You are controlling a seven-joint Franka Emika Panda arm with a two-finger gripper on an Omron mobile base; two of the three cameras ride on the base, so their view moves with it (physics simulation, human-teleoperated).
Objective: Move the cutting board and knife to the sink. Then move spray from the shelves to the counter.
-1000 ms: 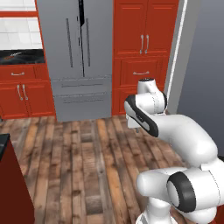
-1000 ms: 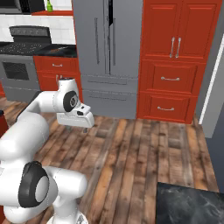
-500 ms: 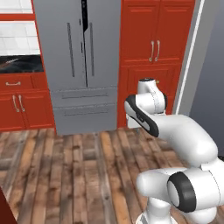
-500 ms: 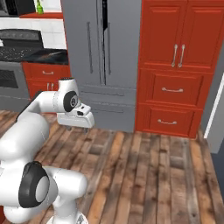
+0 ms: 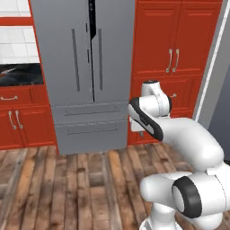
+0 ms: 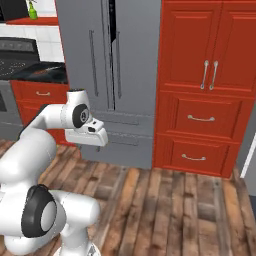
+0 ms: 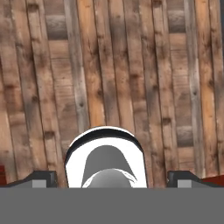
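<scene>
The green spray [image 6: 33,9] stands on the red shelves [image 6: 37,21] at the top left of the right base view, far from the arm. A strip of the black counter [image 5: 20,74] shows left of the fridge. My gripper [image 6: 89,138] hangs folded close to the arm, pointing down at the wooden floor. In the hand view its dark fingertips [image 7: 41,177] stand wide apart with nothing between them, so the gripper [image 7: 112,178] is open. The cutting board, the knife and the sink are out of view.
A tall grey fridge [image 5: 85,67] stands straight ahead, with red cabinets [image 5: 173,54] and drawers [image 6: 200,135] to its right. A stove [image 6: 15,57] sits at the far left. Plank floor [image 5: 67,179] lies open in front of the base. A grey wall [image 5: 221,90] closes the right side.
The whole picture has shifted: the base has driven closer to the fridge and cabinets, which now loom larger. The arm keeps its folded pose and the gripper stays open.
</scene>
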